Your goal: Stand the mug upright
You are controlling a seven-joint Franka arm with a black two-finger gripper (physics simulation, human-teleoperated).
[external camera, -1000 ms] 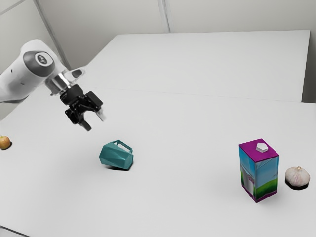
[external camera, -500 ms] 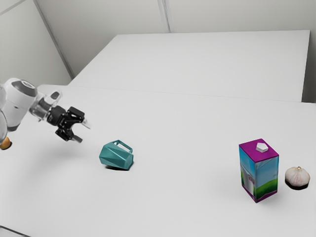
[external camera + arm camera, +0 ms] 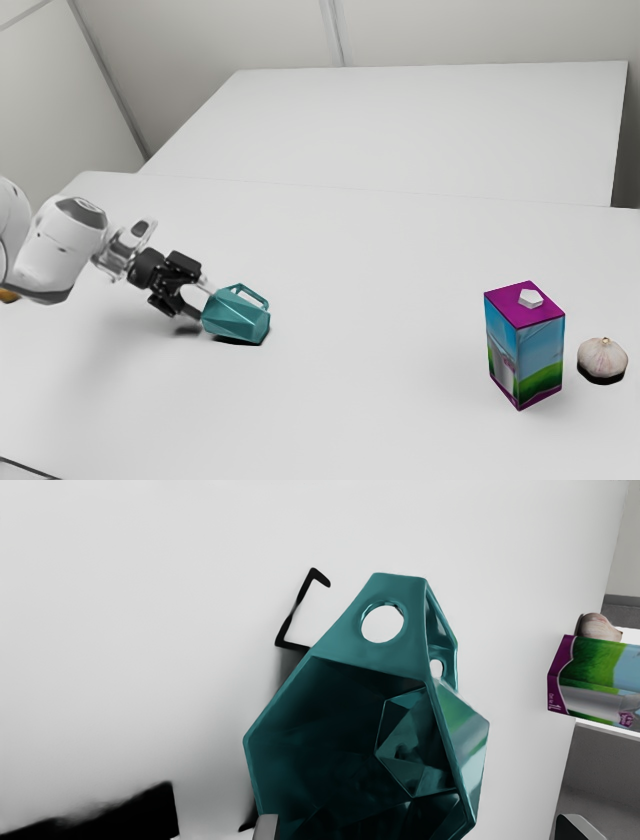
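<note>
Just to the exterior view's left of the teal mug [image 3: 236, 316], the pincer [image 3: 203, 300] stands spread at its mouth; the mug lies sideways on the worktop [image 3: 380, 330], so an off-centre squeeze or a bumped edge could roll it away.
</note>
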